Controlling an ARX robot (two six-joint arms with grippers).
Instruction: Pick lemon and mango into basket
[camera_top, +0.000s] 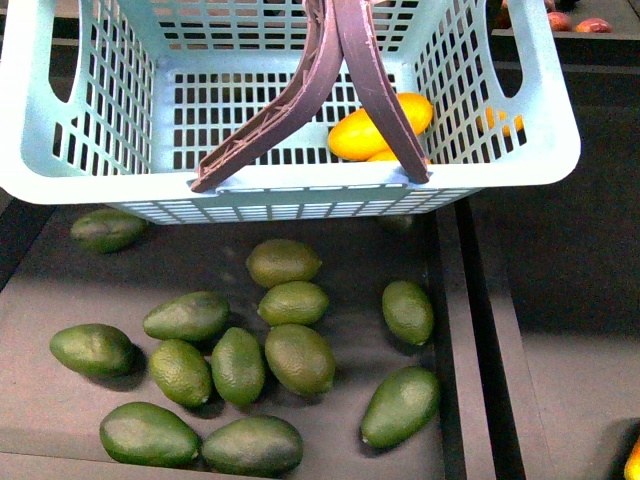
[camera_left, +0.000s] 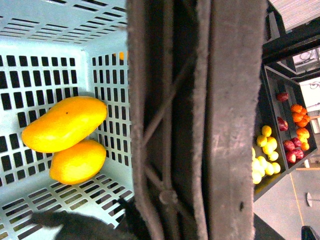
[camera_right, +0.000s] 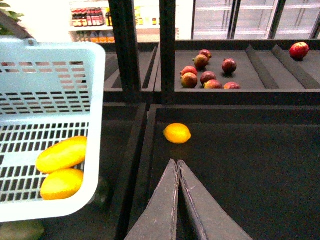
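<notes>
The light teal basket (camera_top: 100, 180) hangs in the air over a tray, held by its two brown handles (camera_top: 310, 90). My left gripper (camera_left: 145, 222) is shut on those handles (camera_left: 200, 125), which fill most of the left wrist view. Inside the basket lie the long yellow mango (camera_left: 65, 124) (camera_top: 372, 130) and a shorter orange-yellow fruit (camera_left: 77, 161) touching it. A lemon (camera_right: 177, 133) sits alone on a dark tray to the right of the basket. My right gripper (camera_right: 177, 162) is shut and empty, its tips a short way from that lemon.
Several green oval fruits (camera_top: 298, 358) lie in the tray under the basket. Dark raised dividers (camera_top: 470, 340) separate the trays. Red fruits (camera_right: 207, 75) fill a tray behind the lemon. Yellow and orange fruits (camera_left: 265, 155) lie in trays beyond the handles.
</notes>
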